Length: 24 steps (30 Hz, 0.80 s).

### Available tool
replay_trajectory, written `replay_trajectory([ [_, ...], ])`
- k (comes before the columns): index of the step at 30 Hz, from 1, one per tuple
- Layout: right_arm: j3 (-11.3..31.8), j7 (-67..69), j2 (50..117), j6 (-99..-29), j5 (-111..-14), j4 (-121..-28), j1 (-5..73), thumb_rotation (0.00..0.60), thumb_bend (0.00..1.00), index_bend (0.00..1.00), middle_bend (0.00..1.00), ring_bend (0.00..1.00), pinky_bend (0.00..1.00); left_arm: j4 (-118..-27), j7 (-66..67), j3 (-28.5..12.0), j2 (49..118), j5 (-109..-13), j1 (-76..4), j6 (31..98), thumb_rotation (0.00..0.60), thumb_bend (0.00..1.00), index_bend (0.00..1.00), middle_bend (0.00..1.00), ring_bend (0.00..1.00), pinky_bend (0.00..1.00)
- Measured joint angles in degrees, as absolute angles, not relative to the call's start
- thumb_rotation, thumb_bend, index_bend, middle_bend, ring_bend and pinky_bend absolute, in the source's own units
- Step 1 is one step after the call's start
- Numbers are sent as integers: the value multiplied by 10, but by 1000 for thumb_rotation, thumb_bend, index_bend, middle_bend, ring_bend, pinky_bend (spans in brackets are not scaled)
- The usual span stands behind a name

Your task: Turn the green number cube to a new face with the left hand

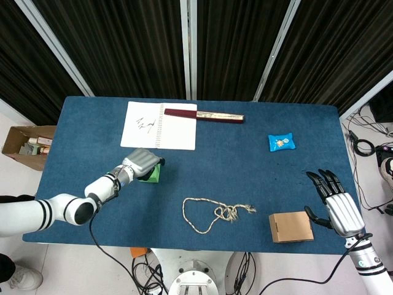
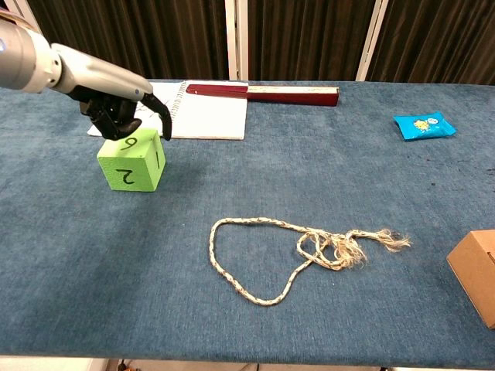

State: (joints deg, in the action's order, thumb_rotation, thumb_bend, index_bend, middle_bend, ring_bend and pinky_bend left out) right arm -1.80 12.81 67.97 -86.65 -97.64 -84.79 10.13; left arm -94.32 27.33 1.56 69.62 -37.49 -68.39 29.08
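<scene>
The green number cube [image 2: 131, 160] stands on the blue table left of centre, with 6 on top, 2 facing front and 1 on its right side. My left hand [image 2: 120, 108] hovers over its far top edge with the fingers curled downward and apart. One fingertip [image 2: 165, 125] hangs by the cube's top right corner; contact cannot be told. From the head view the left hand [image 1: 142, 162] covers most of the cube [image 1: 151, 175]. My right hand [image 1: 336, 206] is spread near the table's right front edge and holds nothing.
A rope [image 2: 298, 251] lies looped at the front centre. A cardboard box [image 1: 290, 226] sits just left of my right hand. A white notebook [image 1: 159, 125] and a dark red bar [image 1: 204, 115] lie behind the cube. A blue packet [image 1: 281, 142] is at the right.
</scene>
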Motion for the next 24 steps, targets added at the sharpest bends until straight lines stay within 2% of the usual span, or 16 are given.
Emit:
replay_trajectory([
  [10, -18, 139, 683, -869, -975, -838, 98, 600, 303, 17, 140, 0, 5, -937, 340, 112, 722, -205, -778, 342, 600, 784, 239, 976, 1000, 1000],
  [24, -16, 138, 683, -859, -979, -840, 106, 600, 302, 17, 140, 0, 5, -945, 350, 195, 703, -83, -817, 354, 600, 783, 250, 976, 1000, 1000],
])
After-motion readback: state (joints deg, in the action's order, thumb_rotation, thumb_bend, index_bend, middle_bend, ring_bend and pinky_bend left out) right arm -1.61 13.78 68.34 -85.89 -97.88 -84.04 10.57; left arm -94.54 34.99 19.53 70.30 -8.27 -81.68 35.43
